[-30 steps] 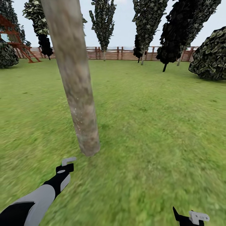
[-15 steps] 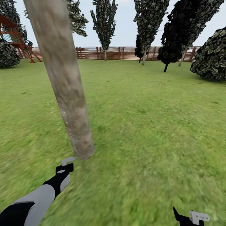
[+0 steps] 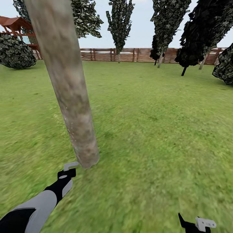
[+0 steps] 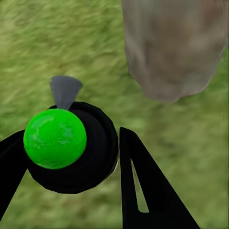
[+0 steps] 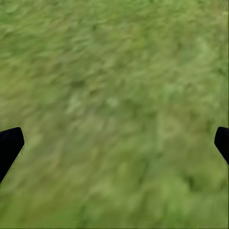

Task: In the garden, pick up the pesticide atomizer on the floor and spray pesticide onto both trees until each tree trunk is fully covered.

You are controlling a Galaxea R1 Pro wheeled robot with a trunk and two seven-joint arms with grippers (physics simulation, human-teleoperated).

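A: Big picture first: wide green grass lawn (image 3: 155, 123), brown slatted wooden fence (image 3: 136, 55) along the far edge, dark jagged trees in front of it.

B: And dominating the near left, a thick, mottled grey-brown tree trunk (image 3: 69, 81), leaning across the head view. A faint scatter of tiny white pesticide specks (image 3: 66, 121) shows on its lower left side; most of the bark looks bare, so I'd judge the coverage far from complete.

A: Now the left gripper (image 4: 71, 157). The wrist view shows its black fingers (image 4: 143, 181) clamped around the atomizer (image 4: 71, 145), a round black body with a bright green cap and a grey nozzle pointing towards the base of the trunk, which is just beyond it.

B: It reads as a rigid, light plastic bottle, smooth-sided, so it could twist in the grip. Holding the black body below the cap seems right, keeping the nozzle free.

A: In the head view the left gripper sits near the foot of the trunk.

B: Smallest item: the right gripper (image 5: 114, 138), fingertips spread wide apart over bare grass, holding nothing, low at the near right.
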